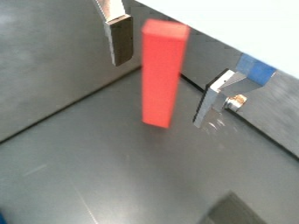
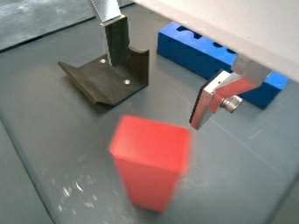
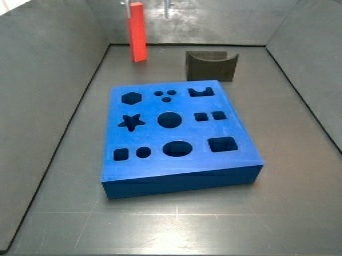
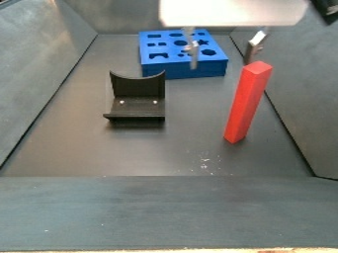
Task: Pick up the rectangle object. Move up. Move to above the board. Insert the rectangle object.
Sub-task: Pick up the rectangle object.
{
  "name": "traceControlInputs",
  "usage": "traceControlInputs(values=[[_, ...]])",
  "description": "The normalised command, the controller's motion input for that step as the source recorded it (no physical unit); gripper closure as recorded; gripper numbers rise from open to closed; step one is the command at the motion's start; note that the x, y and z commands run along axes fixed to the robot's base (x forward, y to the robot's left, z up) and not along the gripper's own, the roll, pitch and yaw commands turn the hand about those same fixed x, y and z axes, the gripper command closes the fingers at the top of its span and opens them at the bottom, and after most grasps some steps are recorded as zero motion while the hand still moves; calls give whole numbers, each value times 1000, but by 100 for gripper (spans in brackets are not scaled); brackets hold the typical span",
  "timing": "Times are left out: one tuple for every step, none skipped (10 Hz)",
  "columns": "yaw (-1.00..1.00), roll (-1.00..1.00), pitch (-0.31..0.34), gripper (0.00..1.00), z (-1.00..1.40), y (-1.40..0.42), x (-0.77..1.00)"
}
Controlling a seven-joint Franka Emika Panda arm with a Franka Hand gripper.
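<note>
Gripper point(image 2: 163, 74) wide open, empty, hanging above the floor near the block point(image 4: 246, 101); block upright on the floor, apart from the board point(image 3: 181, 133); nothing picked up yet; lift, carry, insertion all remain.

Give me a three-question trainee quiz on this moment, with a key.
1. True or false: the gripper is shut on the rectangle object.
2. How does the rectangle object stand: A upright on the floor, B lying flat, C in the board?
3. What dark piece stands apart from the board in both side views?

Key: 1 false: the fingers are apart, with the block clear of them, ungripped. 2 A. 3 the fixture.
</note>
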Motion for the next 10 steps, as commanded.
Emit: traceControlInputs(values=[[497, 20, -231, 0, 157, 94, -257], [560, 29, -171, 0, 134, 120, -97], [520, 0, -111, 0, 154, 163, 0], [460, 0, -114, 0, 126, 183, 123], [466, 0, -146, 0, 11, 220, 103], [497, 20, -154, 0, 0, 243, 0], [523, 134, -151, 0, -114, 200, -23], [483, 346, -114, 0, -254, 103, -223], [277, 37, -89, 0, -43, 31, -131], [0, 0, 0, 0, -49, 0, 0]])
